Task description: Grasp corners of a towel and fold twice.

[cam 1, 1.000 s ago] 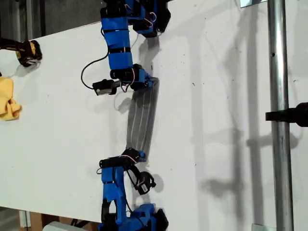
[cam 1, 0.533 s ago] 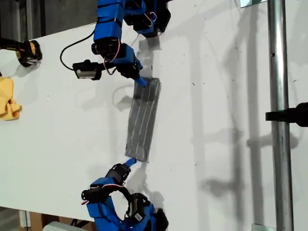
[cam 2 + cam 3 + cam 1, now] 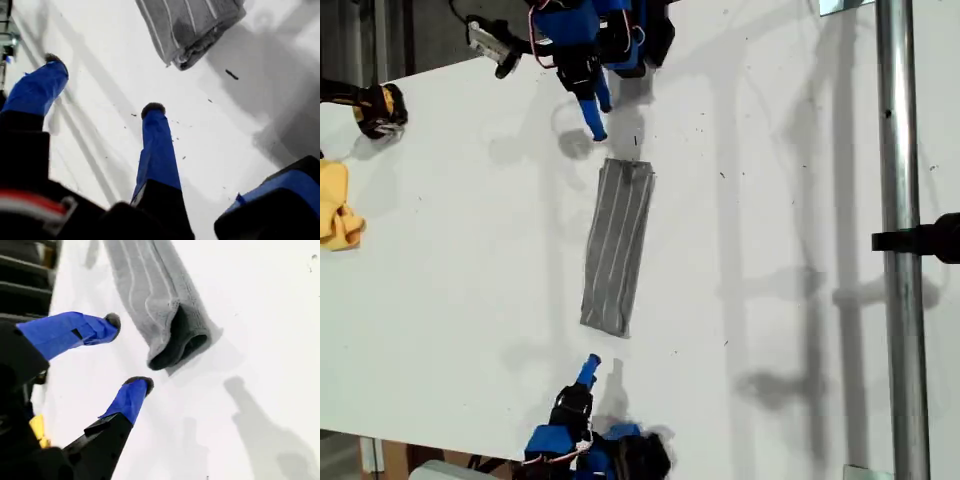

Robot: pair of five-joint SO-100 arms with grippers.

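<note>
Presently we list the towel (image 3: 617,248), folded into a narrow strip mid-table (image 3: 800,200) in the exterior view, free of both grippers. My first gripper (image 3: 102,82) and my second gripper (image 3: 127,350) gape wide, empty. Only the second wrist view shows the rolled end's dark hollow; no lettering is legible.

Both arms: blue printed shells w/ black servo blocks, thin black + red/white cables looped along them. You see my first gripper (image 3: 102,82) and my second gripper (image 3: 127,350) w/ blue tapered fingers, dark rounded tips, black bases.
</note>
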